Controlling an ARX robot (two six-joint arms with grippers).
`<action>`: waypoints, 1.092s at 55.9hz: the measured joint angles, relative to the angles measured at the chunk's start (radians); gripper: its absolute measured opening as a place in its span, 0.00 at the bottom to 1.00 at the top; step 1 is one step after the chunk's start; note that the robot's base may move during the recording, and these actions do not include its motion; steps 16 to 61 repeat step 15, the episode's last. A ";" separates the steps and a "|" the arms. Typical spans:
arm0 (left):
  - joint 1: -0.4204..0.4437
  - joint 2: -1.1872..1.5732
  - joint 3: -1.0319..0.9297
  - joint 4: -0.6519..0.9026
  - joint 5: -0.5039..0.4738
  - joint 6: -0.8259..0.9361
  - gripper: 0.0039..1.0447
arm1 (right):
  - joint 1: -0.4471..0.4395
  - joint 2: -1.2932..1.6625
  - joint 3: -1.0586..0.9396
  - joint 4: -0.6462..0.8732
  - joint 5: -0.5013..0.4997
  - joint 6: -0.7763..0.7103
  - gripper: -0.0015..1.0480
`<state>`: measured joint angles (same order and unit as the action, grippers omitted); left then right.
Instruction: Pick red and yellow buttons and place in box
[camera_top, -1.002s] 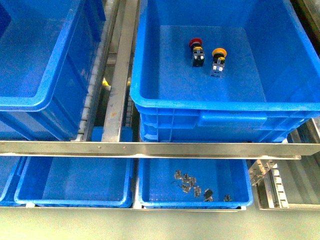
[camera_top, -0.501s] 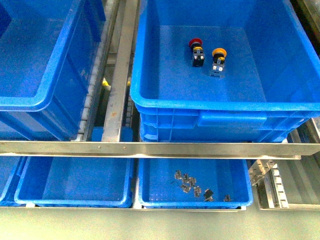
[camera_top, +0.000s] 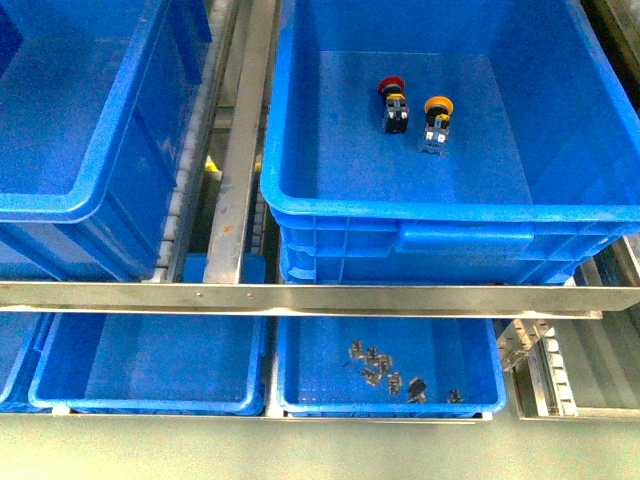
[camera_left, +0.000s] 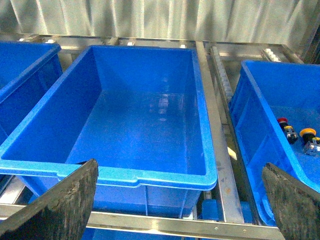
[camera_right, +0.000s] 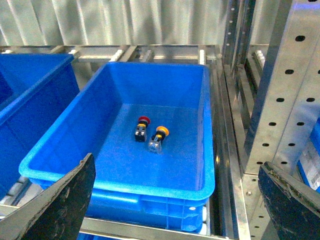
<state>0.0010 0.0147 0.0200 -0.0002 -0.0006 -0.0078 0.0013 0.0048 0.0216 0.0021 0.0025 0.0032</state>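
Both buttons in right box, grippers open and empty.
Red button (camera_top: 391, 101) and yellow button (camera_top: 436, 119) lie side by side, just apart, on the floor of the box (camera_top: 400, 203). Left gripper (camera_left: 180, 200) hangs spread wide in front of the empty left crate (camera_left: 150, 175); right gripper (camera_right: 175, 200) spread wide, facing the box.

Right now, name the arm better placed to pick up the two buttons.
Right. Its wrist view looks straight into the crate holding the red button and yellow button, its hand open. The left hand faces the neighbouring crate, with the buttons off to one side.
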 joint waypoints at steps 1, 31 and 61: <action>0.000 0.000 0.000 0.000 0.000 0.000 0.93 | 0.000 0.000 0.000 0.000 0.000 0.000 0.94; 0.000 0.000 0.000 0.000 0.000 0.000 0.93 | 0.000 0.000 0.000 0.000 0.000 0.000 0.94; 0.000 0.000 0.000 0.000 0.000 0.000 0.93 | 0.000 0.000 0.000 0.000 0.000 0.000 0.94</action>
